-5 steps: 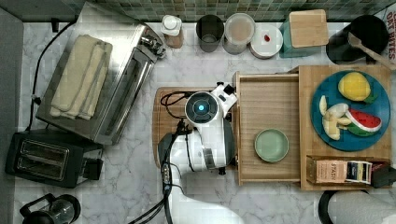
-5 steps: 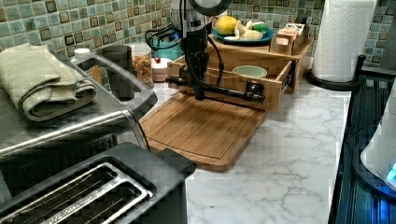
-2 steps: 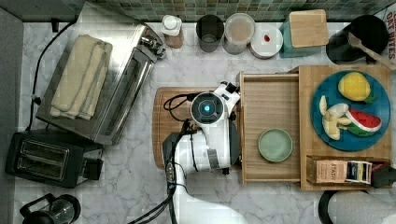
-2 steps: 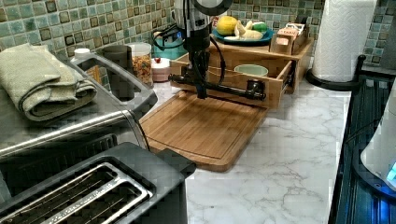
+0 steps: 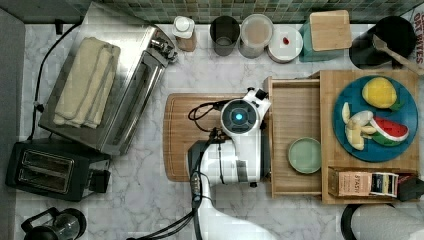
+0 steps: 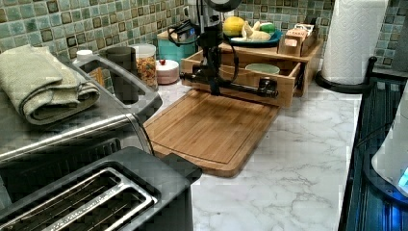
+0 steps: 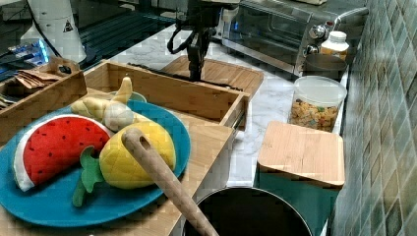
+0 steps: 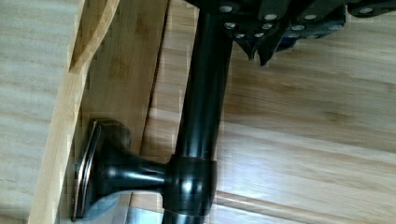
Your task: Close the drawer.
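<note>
The drawer (image 5: 295, 115) stands partly pulled out of the box (image 5: 330, 80) on the desk (image 5: 125, 200), its front edge over the cutting board (image 6: 211, 130). A green bowl (image 5: 304, 155) lies inside. The pincer (image 6: 213, 85) hangs against the drawer's black handle (image 8: 203, 102), on the board side; whether its fingers are apart or together, I cannot tell.

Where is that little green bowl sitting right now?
The green bowl sits inside the open drawer, toward the top view's bottom, beside the wooden box top carrying the blue plate.
</note>
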Motion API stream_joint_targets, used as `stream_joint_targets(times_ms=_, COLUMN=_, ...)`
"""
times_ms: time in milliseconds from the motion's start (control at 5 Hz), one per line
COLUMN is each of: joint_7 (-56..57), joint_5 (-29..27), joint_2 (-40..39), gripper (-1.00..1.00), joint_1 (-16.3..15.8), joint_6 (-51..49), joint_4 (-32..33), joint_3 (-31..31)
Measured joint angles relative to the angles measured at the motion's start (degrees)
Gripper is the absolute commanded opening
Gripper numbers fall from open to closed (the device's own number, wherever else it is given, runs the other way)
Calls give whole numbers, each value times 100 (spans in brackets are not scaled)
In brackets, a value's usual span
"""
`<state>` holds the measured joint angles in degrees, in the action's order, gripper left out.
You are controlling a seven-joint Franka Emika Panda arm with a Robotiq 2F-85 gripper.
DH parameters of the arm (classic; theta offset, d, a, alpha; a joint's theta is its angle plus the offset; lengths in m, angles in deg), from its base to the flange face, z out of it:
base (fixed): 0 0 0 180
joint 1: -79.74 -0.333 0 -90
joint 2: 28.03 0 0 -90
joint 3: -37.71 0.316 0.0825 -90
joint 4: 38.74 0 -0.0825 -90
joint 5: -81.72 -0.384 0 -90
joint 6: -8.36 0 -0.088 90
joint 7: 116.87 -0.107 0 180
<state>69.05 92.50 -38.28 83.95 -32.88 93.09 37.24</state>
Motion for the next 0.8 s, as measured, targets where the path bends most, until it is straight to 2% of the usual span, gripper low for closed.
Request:
stream_joint_targets(times_ms=600, joint_7=2053, joint_5=-64, joint_2=-269, gripper=-100, joint_1=789, joint_6=353, joint_4=-269, joint_3=-645)
stream_joint_targets(times_ms=800, joint_7=2495, joint_5=-259, joint_2=-490, gripper=-100, joint_1=892, joint_6=143, joint_4=-582, joint_3=-678)
